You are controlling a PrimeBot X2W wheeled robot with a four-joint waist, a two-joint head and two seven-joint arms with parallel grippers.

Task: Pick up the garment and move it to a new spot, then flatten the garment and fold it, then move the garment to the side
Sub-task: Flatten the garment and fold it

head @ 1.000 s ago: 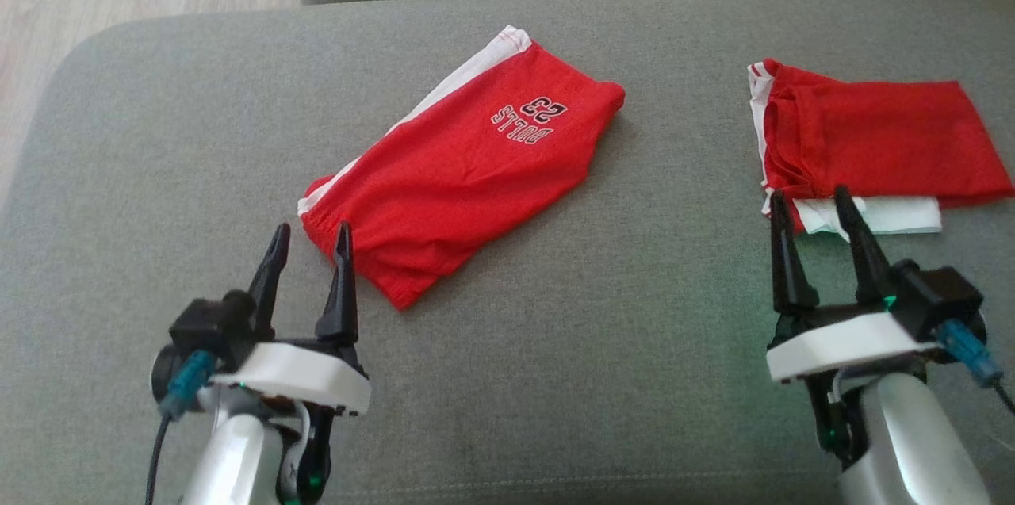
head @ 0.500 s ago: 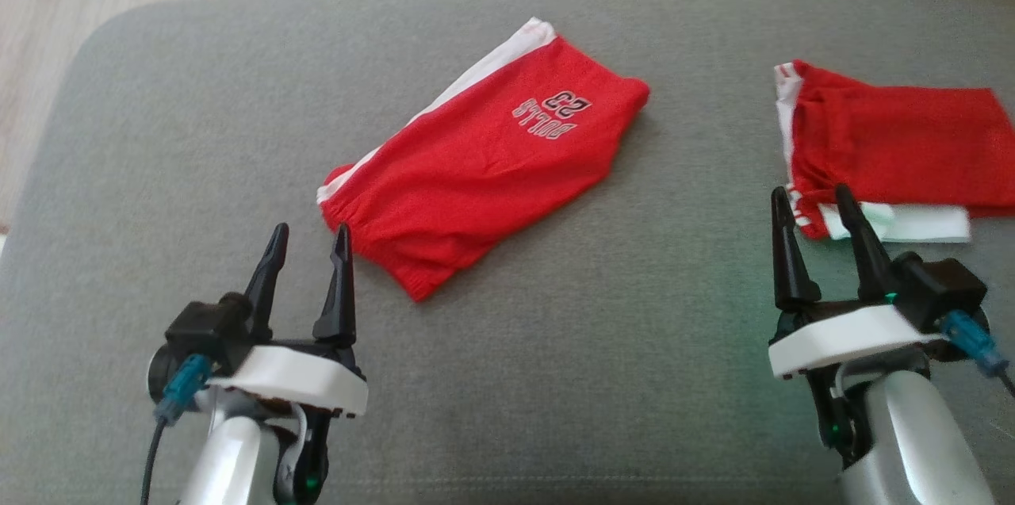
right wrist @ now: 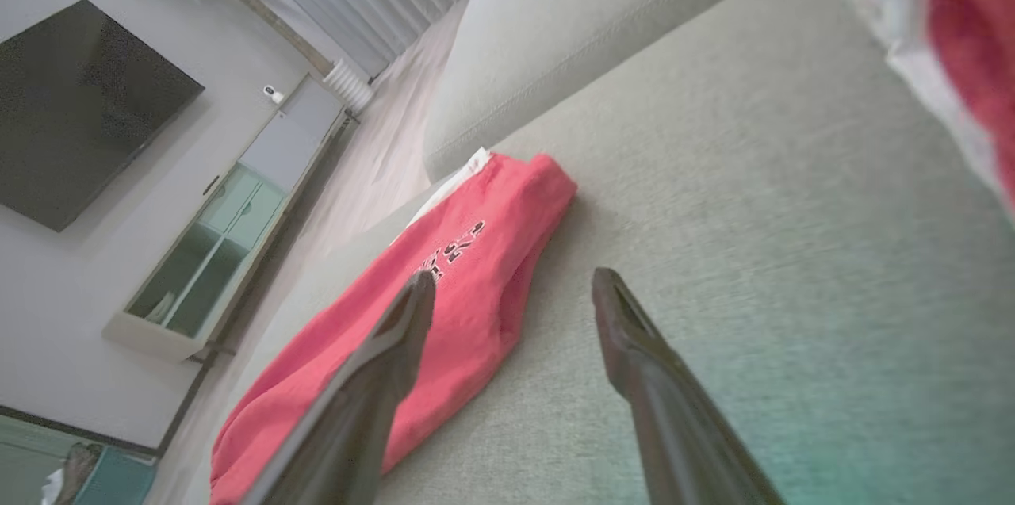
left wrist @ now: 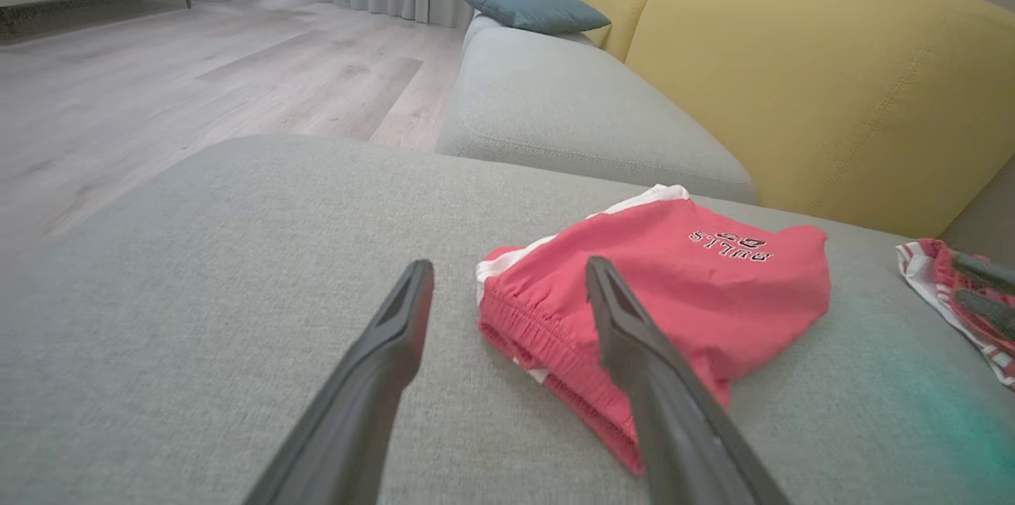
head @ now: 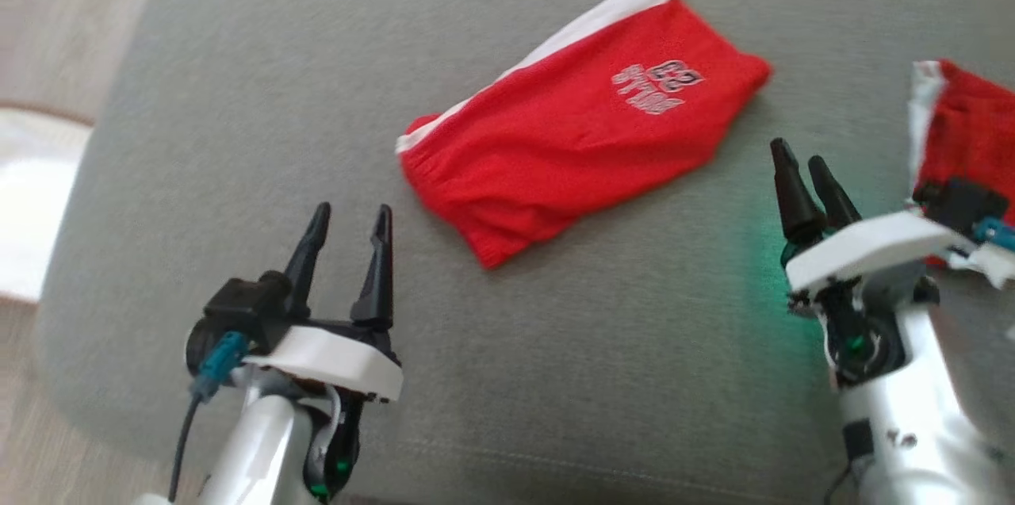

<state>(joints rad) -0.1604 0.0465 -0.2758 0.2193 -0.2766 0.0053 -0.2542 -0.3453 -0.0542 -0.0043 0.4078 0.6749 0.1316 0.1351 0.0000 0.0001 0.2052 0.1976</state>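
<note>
Now the head camera has swung, and the red shorts (head: 579,124) lie toward 1 o'clock.
Both grippers hold nothing. The left gripper (head: 353,209), at 7 o'clock, has its fingers spread. The right gripper (head: 796,154), at 3 o'clock, is spread too and now aims between the shorts and a second red garment (head: 967,140). The shorts have a white side stripe and a gathered waistband. The grey woven cushion (head: 238,93) gives free room toward 9 o'clock.

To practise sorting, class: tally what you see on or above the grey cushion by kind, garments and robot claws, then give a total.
Red garments: 2 (printed shorts, second garment)
Claws: 2 (left claw, right claw, both open)
Total: 4
</note>
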